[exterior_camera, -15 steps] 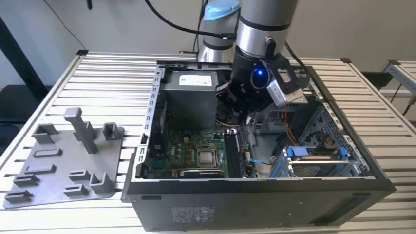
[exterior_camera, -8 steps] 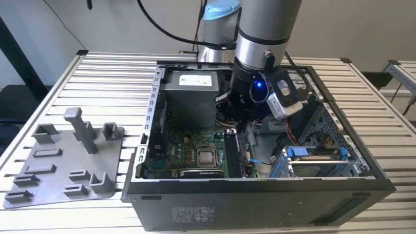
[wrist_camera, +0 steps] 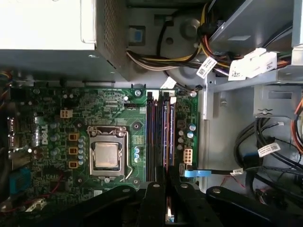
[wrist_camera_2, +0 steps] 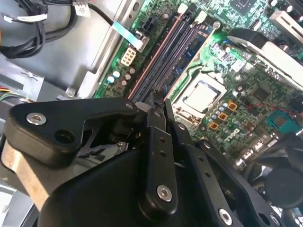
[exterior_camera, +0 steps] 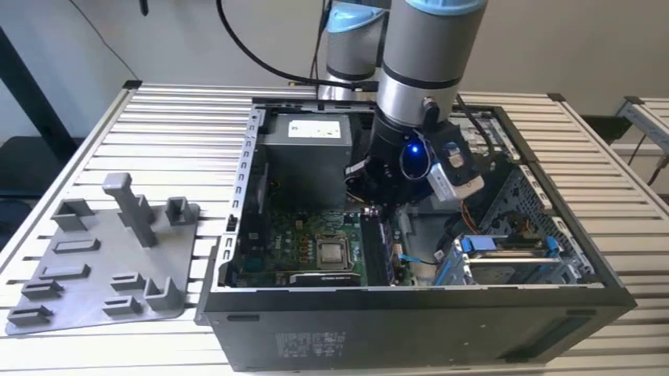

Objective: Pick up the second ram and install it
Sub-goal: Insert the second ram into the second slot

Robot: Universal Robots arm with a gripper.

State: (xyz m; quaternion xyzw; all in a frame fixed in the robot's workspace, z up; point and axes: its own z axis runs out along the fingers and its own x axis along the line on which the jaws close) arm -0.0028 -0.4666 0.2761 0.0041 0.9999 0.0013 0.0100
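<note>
End effector (wrist_camera_2: 158, 101) inside open computer case (exterior_camera: 418, 313), fingers pressed together over memory slots (wrist_camera: 158, 137), second ram (wrist_camera: 165, 135) held between the fingers, processor (wrist_camera: 106, 155) at nine o'clock of slots in first wrist view

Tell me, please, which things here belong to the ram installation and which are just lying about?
Belonging to the job: gripper, shut on the second ram; memory slots; computer case.
Lying about: grey holder tray; power supply; blue drive-bay clips; processor.
</note>
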